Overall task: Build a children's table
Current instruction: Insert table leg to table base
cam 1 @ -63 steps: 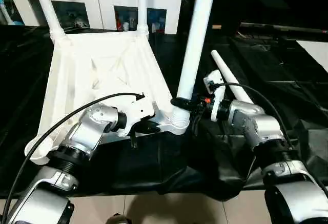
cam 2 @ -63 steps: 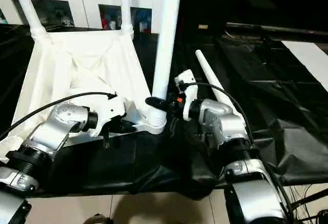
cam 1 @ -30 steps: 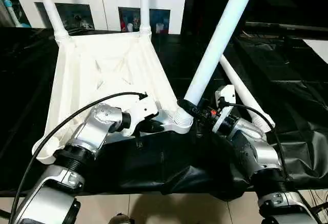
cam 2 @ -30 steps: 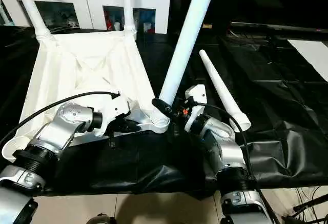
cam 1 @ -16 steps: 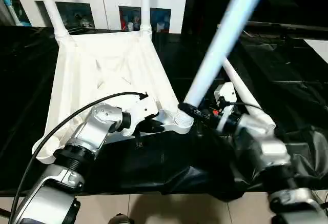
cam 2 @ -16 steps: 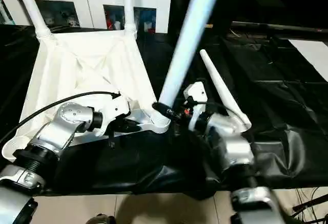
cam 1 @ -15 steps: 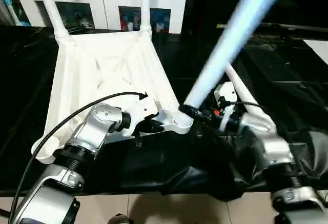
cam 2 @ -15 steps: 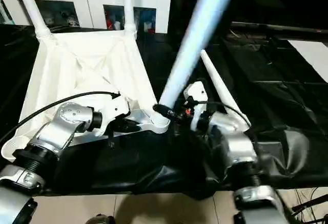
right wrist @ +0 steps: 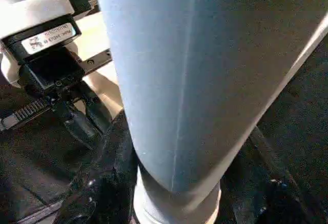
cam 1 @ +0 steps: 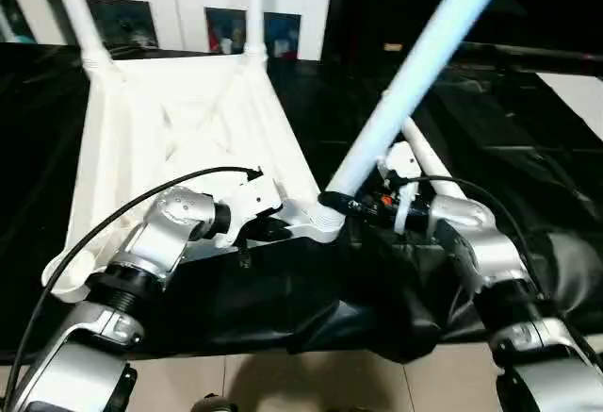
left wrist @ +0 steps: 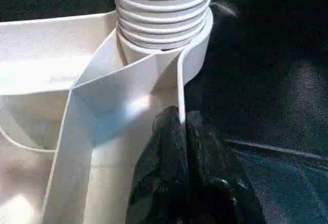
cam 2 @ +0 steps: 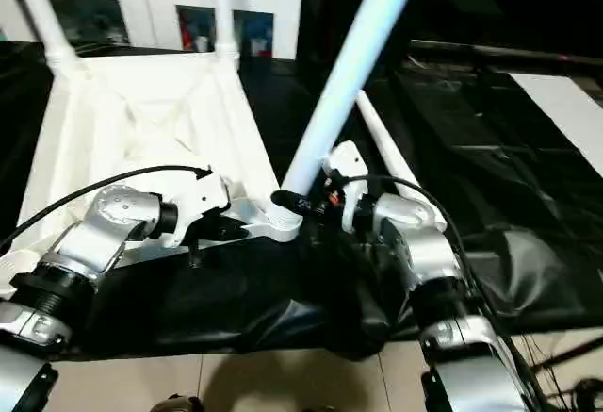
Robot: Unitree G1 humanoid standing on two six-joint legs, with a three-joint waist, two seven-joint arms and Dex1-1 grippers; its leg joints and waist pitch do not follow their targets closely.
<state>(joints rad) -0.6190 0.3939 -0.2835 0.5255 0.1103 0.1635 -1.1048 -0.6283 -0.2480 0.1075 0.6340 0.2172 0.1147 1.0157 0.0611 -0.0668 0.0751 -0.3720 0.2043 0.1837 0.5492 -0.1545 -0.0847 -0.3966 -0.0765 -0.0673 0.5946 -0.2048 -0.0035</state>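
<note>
The white table top (cam 1: 179,120) lies upside down on the black cloth, ribs up. Two legs (cam 1: 77,16) (cam 1: 253,7) stand in its far corner sockets. A third leg (cam 1: 415,63) leans steeply to the right, its ribbed end (left wrist: 164,14) seated in the near right socket (cam 1: 325,222) with several ridges showing. My right gripper (cam 1: 345,204) is shut on this leg just above the socket, a black finger (right wrist: 105,183) on each side. My left gripper (left wrist: 182,124) is shut on the top's thin rim beside that socket. The fourth leg (cam 1: 426,162) lies loose behind my right wrist.
The black-draped work table (cam 1: 283,289) ends just below my grippers, with tiled floor (cam 1: 311,384) in front of it. A white cabinet (cam 1: 188,2) stands behind the table. Black sheeting (cam 1: 528,129) covers the area to the right.
The held leg has tipped from nearly upright to leaning far right, its base staying at the socket. My right arm swung with it. The left gripper kept its hold.
</note>
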